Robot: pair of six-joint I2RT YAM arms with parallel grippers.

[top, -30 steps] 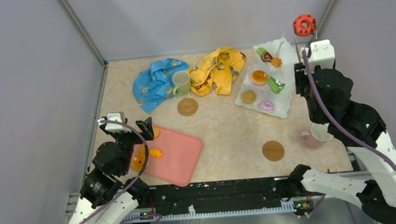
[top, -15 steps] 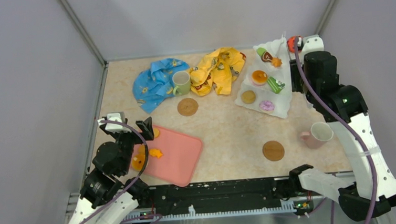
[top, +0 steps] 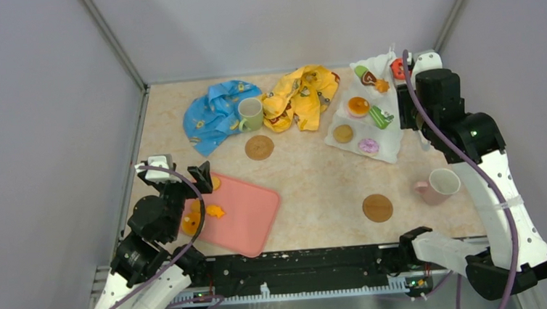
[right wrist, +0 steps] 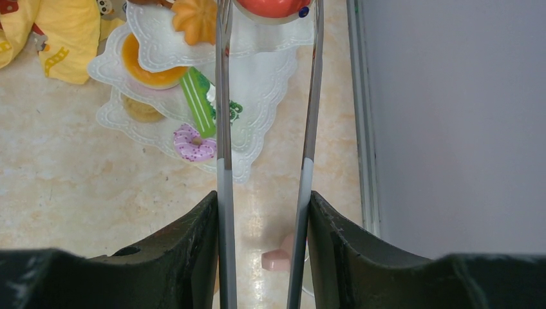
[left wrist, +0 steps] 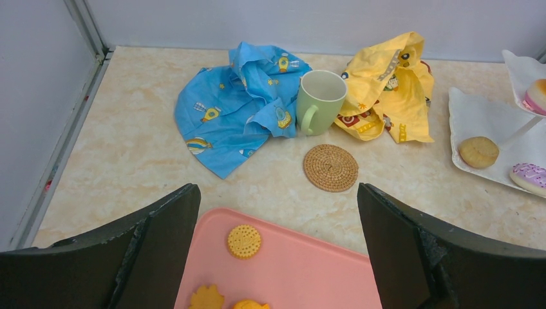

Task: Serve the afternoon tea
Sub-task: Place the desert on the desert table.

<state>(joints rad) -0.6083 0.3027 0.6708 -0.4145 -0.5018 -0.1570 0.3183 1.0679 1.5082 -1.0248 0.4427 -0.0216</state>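
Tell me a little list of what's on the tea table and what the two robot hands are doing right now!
Right gripper: shut on tongs holding red donut, by top tier of white stand
Left gripper: open, empty, above pink tray
White stand: pastries on every tier
Green mug: between blue cloth and yellow cloth
Pinkish mug: near right edge
Coasters: two, both bare
Pink tray: three small biscuits

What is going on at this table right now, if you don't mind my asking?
The right gripper holds a red donut with tongs by the top tier of the white stand, which already carries several pastries. The left gripper hangs open above the pink tray, where a few biscuits lie. The green mug and pinkish mug stand off the two coasters.
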